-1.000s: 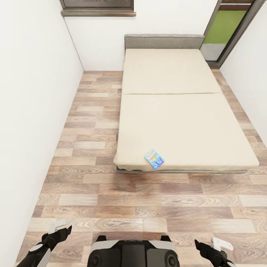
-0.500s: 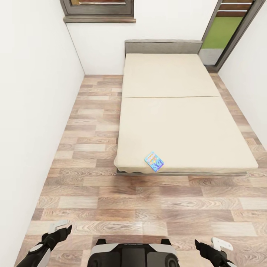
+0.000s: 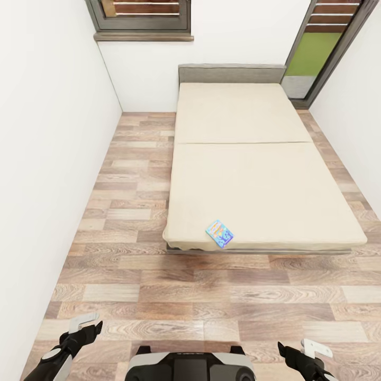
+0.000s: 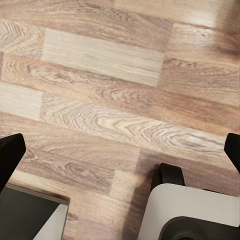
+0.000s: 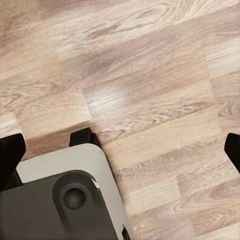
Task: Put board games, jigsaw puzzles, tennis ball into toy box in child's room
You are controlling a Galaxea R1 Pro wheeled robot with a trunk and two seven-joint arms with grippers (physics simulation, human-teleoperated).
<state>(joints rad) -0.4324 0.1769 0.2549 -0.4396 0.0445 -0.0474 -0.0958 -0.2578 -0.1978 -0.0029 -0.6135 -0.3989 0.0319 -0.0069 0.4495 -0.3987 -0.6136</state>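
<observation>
Bed [image 3: 254,174] ahead; board game [image 3: 220,233] near corner.

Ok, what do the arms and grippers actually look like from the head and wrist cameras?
In the head view, both arms are black with pale grey segments. The left gripper and right gripper each pair a black finger with a light grey bracket-like piece. In the wrist views, the black fingertips show at the frame edges above the wood floor. No cables or markings are visible.
</observation>
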